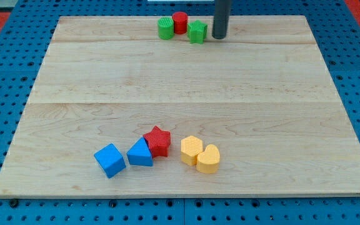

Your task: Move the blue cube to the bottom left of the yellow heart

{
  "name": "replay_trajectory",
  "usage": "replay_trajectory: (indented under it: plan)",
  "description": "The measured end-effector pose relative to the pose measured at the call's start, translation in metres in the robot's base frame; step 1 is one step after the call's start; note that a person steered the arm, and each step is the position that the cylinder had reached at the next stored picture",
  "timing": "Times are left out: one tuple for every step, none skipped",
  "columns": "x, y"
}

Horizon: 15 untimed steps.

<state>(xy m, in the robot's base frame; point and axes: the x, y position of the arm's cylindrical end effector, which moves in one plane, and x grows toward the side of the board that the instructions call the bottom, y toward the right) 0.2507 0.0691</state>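
Note:
The blue cube (110, 160) lies near the view's bottom, left of centre, on the wooden board (186, 81). The yellow heart (209, 159) lies to its right, touching a yellow hexagon-like block (191, 149). Between them sit a blue triangle (140, 153) and a red star (157, 140), touching each other. My tip (220, 37) is at the view's top, just right of a green block, far from the blue cube.
At the view's top edge stand a green cylinder (165, 29), a red cylinder (179, 22) and a green star-like block (197, 31), close together. A blue pegboard (5, 81) surrounds the board.

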Motion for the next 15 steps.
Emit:
replay_trajectory:
  plan:
    - [-0.002, -0.027]
    - [-0.002, -0.028]
    - [-0.002, 0.029]
    - [-0.002, 0.08]
    - [-0.002, 0.089]
    - [0.003, 0.09]
    - [0.026, 0.091]
    - [0.031, 0.091]
    - [0.031, 0.092]
    - [0.031, 0.092]
    - [0.031, 0.092]
    - [0.038, 0.092]
    - [0.048, 0.092]
    - [0.085, 0.072]
    - [0.103, 0.011]
